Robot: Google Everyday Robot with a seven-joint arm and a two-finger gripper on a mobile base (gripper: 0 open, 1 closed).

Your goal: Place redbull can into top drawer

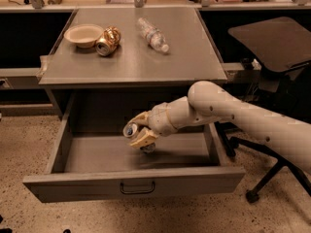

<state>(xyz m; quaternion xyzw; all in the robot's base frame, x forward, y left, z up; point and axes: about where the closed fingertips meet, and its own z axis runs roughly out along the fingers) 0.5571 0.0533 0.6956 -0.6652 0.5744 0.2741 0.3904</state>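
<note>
The top drawer (63, 152) is pulled wide open below the grey cabinet top; its front panel has a small dark bar handle (137, 188). My gripper (138, 135) reaches in from the right on a long white arm and hangs inside the drawer, just above its floor near the middle. It is opening around the redbull can (131, 129), which lies sideways between the fingers with its dark round end facing left and front.
On the cabinet top (184, 57) lie a cream bowl (83, 34), a gold and copper can (107, 41) on its side, and a clear plastic bottle (152, 35). A black office chair (274, 42) stands to the right. The floor is speckled.
</note>
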